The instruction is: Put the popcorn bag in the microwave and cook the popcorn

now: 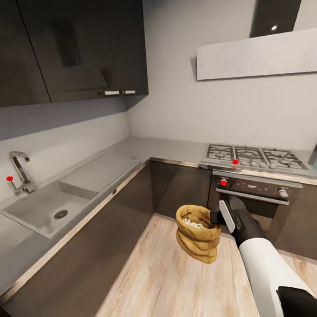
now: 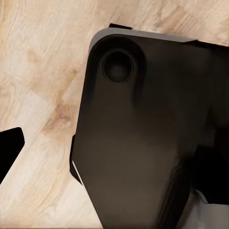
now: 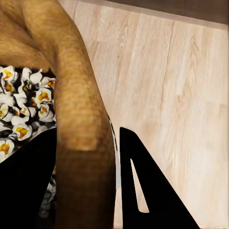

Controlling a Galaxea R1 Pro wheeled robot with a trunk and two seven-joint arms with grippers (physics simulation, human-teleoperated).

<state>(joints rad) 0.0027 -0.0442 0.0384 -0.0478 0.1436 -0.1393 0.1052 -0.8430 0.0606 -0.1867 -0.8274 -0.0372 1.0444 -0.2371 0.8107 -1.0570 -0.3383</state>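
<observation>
The popcorn bag (image 1: pixel 198 239) hangs in the air at lower centre of the head view, above the wooden floor (image 1: pixel 165 288), clear of every surface. The right gripper (image 1: pixel 216 217) is clamped on its rolled rim: in the right wrist view 1 finger (image 3: pixel 152 191) lies outside the rim (image 3: pixel 78 109) and the other sits inside the mouth. Popcorn (image 3: pixel 21 105), white with yellow centres, fills the mouth.

Risks, as judged:
1. The hold is on soft rim cloth at 1 side only. A sharp swing of the arm could tip the bag and spill popcorn, or let the rim slide from the fingers.
2. The bag is carried low, near the oven (image 1: pixel 258 193) front. A turn toward the right of the frame could knock it against the oven or the cabinet fronts.

Surroundings: the countertop (image 1: pixel 130 153) runs along the left and back; the sink (image 1: pixel 38 211) with its tap (image 1: pixel 20 172) is at left, and the gas hob (image 1: pixel 251 157) at right.

The left wrist view gives dark robot body over the floor; the left claw's state cannot be told.
</observation>
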